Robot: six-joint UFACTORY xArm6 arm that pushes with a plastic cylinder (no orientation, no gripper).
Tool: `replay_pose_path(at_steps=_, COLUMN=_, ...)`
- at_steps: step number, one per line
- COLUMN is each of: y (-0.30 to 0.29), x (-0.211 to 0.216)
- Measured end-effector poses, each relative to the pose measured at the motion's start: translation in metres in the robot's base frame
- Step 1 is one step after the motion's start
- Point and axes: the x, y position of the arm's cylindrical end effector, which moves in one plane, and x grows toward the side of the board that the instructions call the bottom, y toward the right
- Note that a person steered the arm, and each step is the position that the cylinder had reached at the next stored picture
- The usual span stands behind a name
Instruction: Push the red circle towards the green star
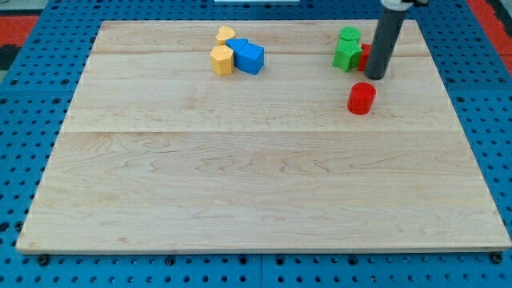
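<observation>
Red circle [362, 98] sat far right on board [240, 184], near green star [346, 56] but apart. Rod tip [374, 77] stood just beyond circle, to its right. No pincer fitted. Push left undone.

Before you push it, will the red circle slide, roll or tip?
The red circle stands upright on a flat end, squat, so it probably slides rather than tips or rolls. Its round side could let it slip off my tip if struck off-centre. The smooth board looks low-friction.
</observation>
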Motion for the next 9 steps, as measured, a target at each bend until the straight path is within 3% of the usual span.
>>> replay_pose_path(at_steps=1, y=0.020, x=-0.023)
replay_pose_path(at_steps=3, y=-0.030, x=-0.045)
replay_pose_path(at_steps=4, y=0.030, x=0.019)
replay_pose_path(at_steps=5, y=-0.017, x=0.082)
replay_pose_path(at_steps=6, y=-0.070, x=0.081)
replay_pose_path(at_steps=8, y=-0.120, x=0.074)
replay_pose_path(at_steps=9, y=-0.110, x=0.048)
